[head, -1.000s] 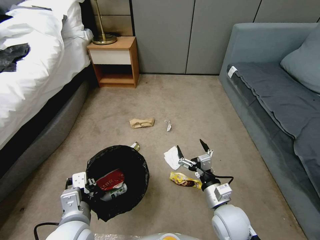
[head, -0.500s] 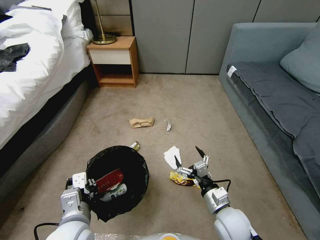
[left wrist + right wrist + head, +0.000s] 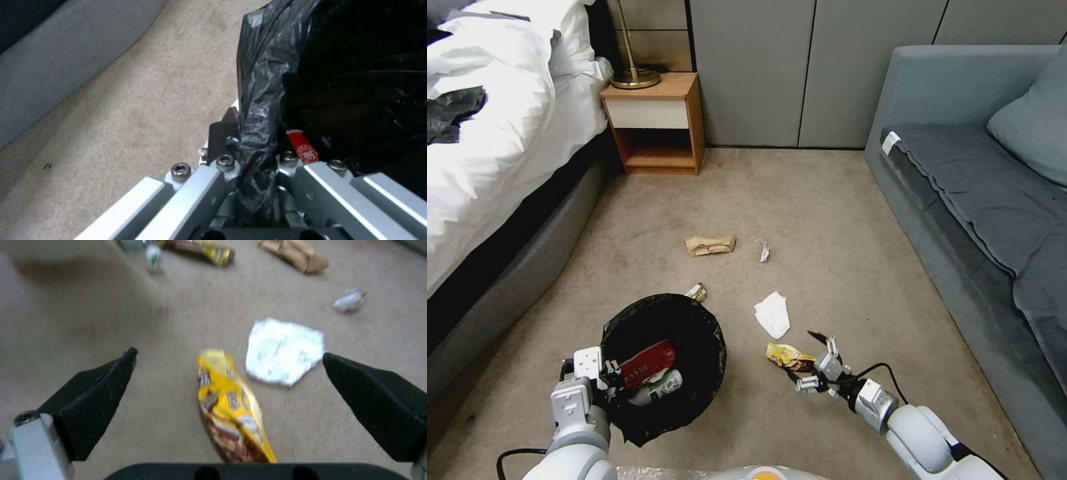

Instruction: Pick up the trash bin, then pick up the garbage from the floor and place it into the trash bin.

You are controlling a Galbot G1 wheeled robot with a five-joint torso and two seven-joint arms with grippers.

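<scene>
Hanging low with jaws spread wide and empty, the right tool (image 3: pixel 807 360) straddles the yellow snack wrapper (image 3: pixel 229 406), whose long axis runs straight between the fingertips; the left tool (image 3: pixel 249 150) is clamped on the trash bin (image 3: pixel 660 363) rim.

Open carpet (image 3: pixel 840 200) between bed (image 3: pixel 487 153) and sofa (image 3: pixel 980 200): passable. Obstacles toward the near edge: trash bin (image 3: pixel 662 368), yellow wrapper (image 3: pixel 787 356) between the spread fingers of the right gripper (image 3: pixel 812 358), white tissue (image 3: pixel 773 314) just beyond. Nightstand (image 3: pixel 657 123) occupies the far left corner.

White-quilted bed (image 3: pixel 487 120), wooden nightstand (image 3: pixel 657 123) (brass lamp base (image 3: pixel 635 79) on top), grey sofa (image 3: pixel 980 187), beige carpet (image 3: pixel 820 200)
</scene>
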